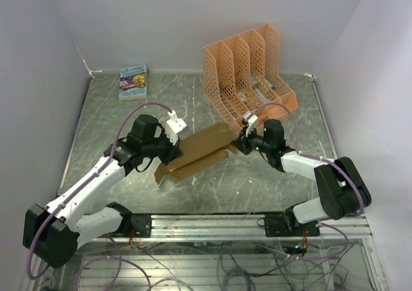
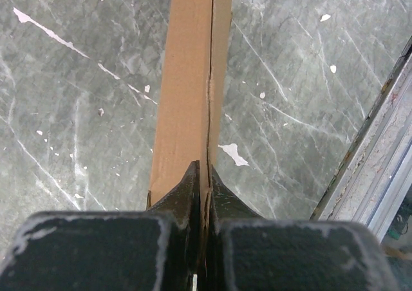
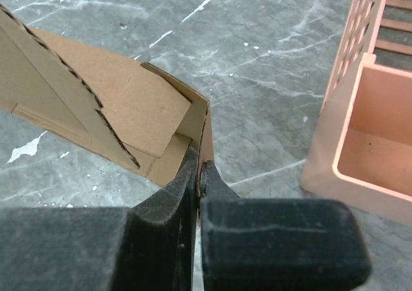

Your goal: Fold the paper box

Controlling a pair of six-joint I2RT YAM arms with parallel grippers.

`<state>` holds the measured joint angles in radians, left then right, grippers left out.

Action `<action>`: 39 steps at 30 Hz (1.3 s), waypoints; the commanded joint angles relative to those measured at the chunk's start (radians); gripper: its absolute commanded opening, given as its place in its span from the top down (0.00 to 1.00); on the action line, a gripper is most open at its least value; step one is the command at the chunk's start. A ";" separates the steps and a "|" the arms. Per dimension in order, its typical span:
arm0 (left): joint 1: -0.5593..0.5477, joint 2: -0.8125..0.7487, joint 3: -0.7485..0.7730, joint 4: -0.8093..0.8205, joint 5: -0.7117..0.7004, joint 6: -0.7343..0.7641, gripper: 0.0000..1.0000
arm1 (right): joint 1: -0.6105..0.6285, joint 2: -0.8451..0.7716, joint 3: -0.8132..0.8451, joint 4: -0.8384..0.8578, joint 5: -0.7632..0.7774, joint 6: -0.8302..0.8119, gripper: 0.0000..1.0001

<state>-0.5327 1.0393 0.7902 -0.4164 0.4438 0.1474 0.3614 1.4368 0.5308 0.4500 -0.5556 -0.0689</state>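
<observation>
from above, your paper box [image 1: 199, 150] stretches between both arms at the middle of the table [image 1: 193, 98], near the orange rack [image 1: 251, 72]. at the left wrist, your left gripper [image 2: 203, 175] is clamped on its thin cardboard edge. at the right wrist, your right gripper [image 3: 198, 168] pinches the box's end wall.

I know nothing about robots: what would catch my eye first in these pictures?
The eye goes first to the brown cardboard box in the middle of the table, half folded and pinched at either end by the left end effector and the right end effector. Behind it, far right, stands a bright orange file rack; a small colourful book lies at the far left.
</observation>
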 commanded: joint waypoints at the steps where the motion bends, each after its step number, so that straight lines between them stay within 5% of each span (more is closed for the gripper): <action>1: 0.004 -0.019 -0.016 0.084 0.016 -0.033 0.93 | 0.038 -0.010 -0.020 0.010 -0.087 0.073 1.00; 17: 0.004 -0.019 -0.012 0.093 -0.073 -0.081 0.93 | 0.125 -0.039 0.006 -0.118 -0.057 -0.073 0.92; 39: 0.004 -0.051 0.042 0.092 -0.197 -0.108 0.93 | 0.265 -0.101 0.066 -0.204 0.103 -0.269 1.00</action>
<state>-0.5316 0.9718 0.7898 -0.3855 0.2817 0.0402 0.5896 1.3491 0.5781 0.2649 -0.4294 -0.2787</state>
